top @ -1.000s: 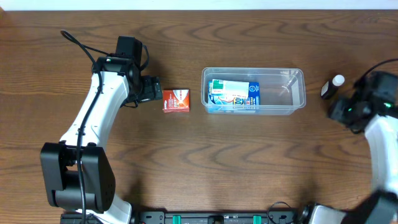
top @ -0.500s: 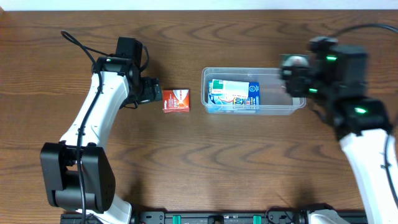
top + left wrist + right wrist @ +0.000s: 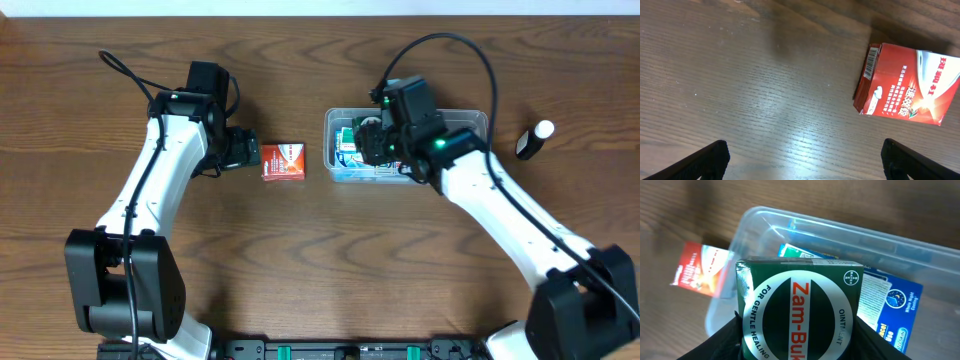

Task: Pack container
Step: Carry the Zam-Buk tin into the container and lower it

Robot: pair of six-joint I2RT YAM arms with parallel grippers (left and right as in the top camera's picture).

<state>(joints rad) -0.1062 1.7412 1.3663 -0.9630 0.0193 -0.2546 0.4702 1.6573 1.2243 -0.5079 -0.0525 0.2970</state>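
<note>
Clamped in the jaws of my right gripper (image 3: 799, 330) is a green ointment box (image 3: 800, 295), over the left end of the clear container (image 3: 472, 152) (upper centre of the overhead frame, blue box (image 3: 890, 305) inside). My left gripper (image 3: 805, 157) is spread wide near the red box (image 3: 905, 82).

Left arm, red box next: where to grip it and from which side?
I'd come straight down from above. The red box lies flat, broad face up, clear of the container, so only its thin side walls offer purchase. Close the open left hand on the two long edges, across the shorter span, squared to its slight tilt.
</note>
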